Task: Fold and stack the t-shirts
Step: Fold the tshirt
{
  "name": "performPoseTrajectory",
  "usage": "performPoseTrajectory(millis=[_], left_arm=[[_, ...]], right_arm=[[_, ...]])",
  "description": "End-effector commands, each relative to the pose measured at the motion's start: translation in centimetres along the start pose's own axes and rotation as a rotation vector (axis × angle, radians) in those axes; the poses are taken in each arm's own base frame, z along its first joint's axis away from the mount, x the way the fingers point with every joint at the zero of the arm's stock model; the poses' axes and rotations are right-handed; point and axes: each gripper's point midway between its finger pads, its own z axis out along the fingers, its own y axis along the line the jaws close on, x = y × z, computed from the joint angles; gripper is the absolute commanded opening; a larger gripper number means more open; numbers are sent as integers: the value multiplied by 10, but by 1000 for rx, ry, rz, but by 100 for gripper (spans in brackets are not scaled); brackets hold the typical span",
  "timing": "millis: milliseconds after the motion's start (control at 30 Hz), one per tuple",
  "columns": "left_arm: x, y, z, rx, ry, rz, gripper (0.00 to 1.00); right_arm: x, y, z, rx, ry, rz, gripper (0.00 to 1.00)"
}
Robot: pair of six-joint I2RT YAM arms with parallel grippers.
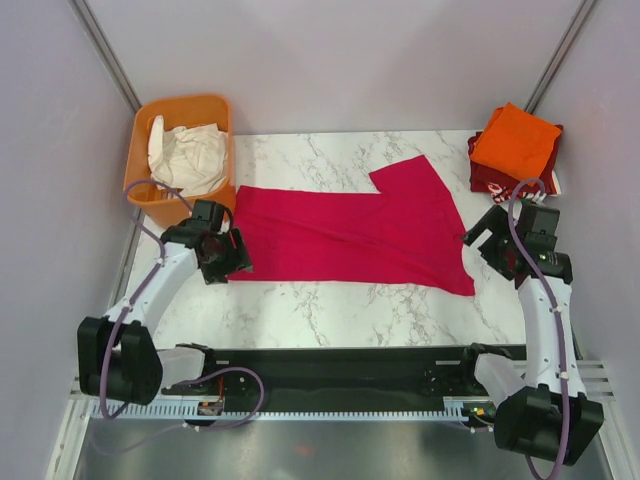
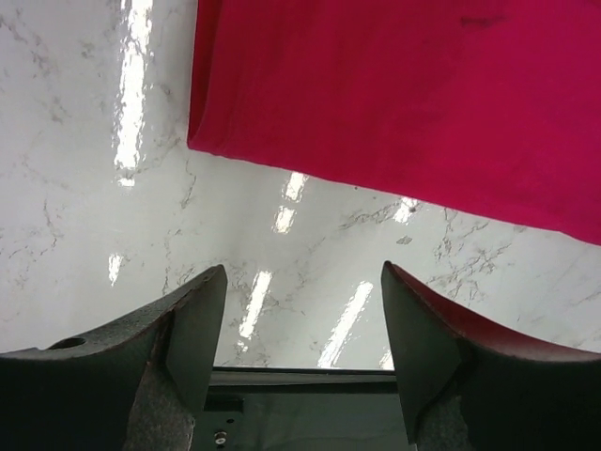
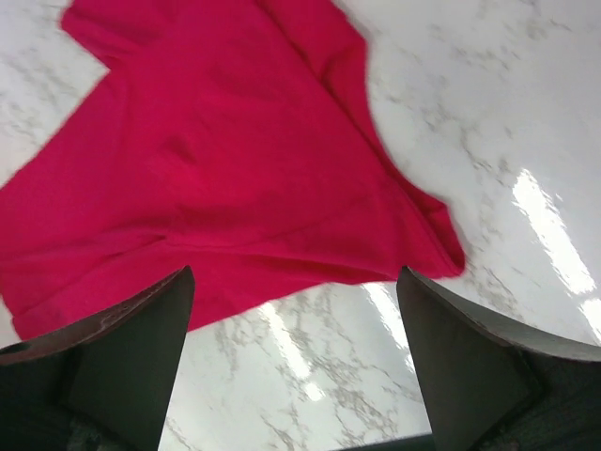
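While the magenta-pink t-shirt (image 1: 350,235) lies spread on the table (image 1: 330,300), left gripper (image 2: 302,272) and right gripper (image 3: 296,277) hover wide open, empty

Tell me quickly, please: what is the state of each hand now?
Left hand: open, holding nothing, just short of the magenta-pink t-shirt.
Right hand: open, holding nothing.

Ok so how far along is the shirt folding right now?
Done: the orange t-shirt sits folded on the dark red t-shirt, back right. In hand: nothing; left end effector and right end effector hang open by the pink t-shirt, lying flat. Left: fold and stack it.
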Motion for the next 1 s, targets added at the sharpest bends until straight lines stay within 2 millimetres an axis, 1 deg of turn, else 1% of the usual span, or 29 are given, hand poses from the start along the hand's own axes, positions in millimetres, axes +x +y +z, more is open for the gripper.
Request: performPoseTrajectory(millis=[0, 33, 67, 100, 133, 167, 200, 233, 267, 300, 333, 367, 400, 433, 467, 500, 533, 567, 600, 633, 700, 733, 767, 800, 833, 867, 900, 933, 967], left_arm=[[-38, -21, 0, 28, -73, -75, 74], [-44, -25, 9, 18, -57, -86, 74], [-63, -36, 7, 28, -89, -85, 74], [-75, -43, 10, 38, -103, -80, 73], [-83, -50, 13, 42, -106, -73, 73], [-99, -59, 25, 37, -101, -71, 73], [-109, -62, 30, 21, -114, -68, 73], [-116, -68, 39, 21, -109, -63, 73], [-131, -79, 53, 21, -105, -58, 73], [-138, -81, 63, 5, -99, -43, 72], [-146, -82, 70, -9, -104, -43, 72], [-166, -87, 68, -24, -149, -43, 72], [-167, -82, 87, -60, -121, -41, 73], [-172, -79, 90, -76, -118, -48, 73], [-183, -74, 89, -103, -130, -61, 73], [-185, -68, 94, -127, -121, -63, 73], [-189, -63, 93, -144, -123, -70, 73], [-193, -49, 90, -183, -126, -82, 73], [-196, -42, 83, -199, -138, -91, 73], [-199, -30, 79, -223, -146, -112, 73], [-197, -20, 70, -229, -149, -121, 73], [-199, -23, 59, -216, -169, -116, 73], [-194, -24, 54, -203, -164, -105, 72], [-191, -27, 49, -190, -164, -85, 72], [-187, -35, 37, -152, -169, -65, 72], [-182, -39, 31, -135, -165, -52, 72], [-176, -42, 25, -120, -156, -30, 72], [-161, -45, 23, -109, -132, -2, 72], [-154, -51, 6, -70, -150, 16, 72]], right_arm=[[-26, 51, -1, -203, -77, -41, 97], [-18, 64, 3, -238, -53, -65, 96], [-10, 70, 12, -243, -21, -74, 95], [0, 87, 16, -270, -5, -122, 95], [6, 95, 19, -279, 10, -144, 95], [17, 103, 28, -278, 47, -173, 95], [20, 114, 29, -297, 50, -199, 95], [32, 121, 35, -295, 76, -231, 95], [34, 125, 37, -299, 79, -243, 95], [36, 129, 40, -306, 79, -253, 95], [40, 131, 42, -308, 86, -265, 95], [43, 129, 46, -301, 99, -272, 95], [45, 129, 47, -300, 105, -286, 95], [47, 128, 48, -298, 110, -294, 95], [49, 124, 50, -288, 112, -299, 95], [50, 121, 50, -284, 111, -313, 95], [50, 120, 49, -283, 103, -314, 95], [52, 114, 51, -269, 106, -319, 95], [54, 113, 51, -266, 106, -323, 96], [54, 111, 51, -263, 104, -329, 96], [48, 108, 55, -235, 83, -338, 96], [46, 107, 60, -215, 80, -344, 97], [36, 115, 59, -219, 56, -354, 98], [28, 118, 61, -205, 40, -357, 98], [26, 121, 71, -184, 54, -361, 98], [11, 137, 70, -202, 25, -368, 98], [3, 144, 75, -193, 18, -373, 98], [5, 146, 94, -163, 54, -381, 98], [-18, 162, 93, -157, 5, -390, 98]])
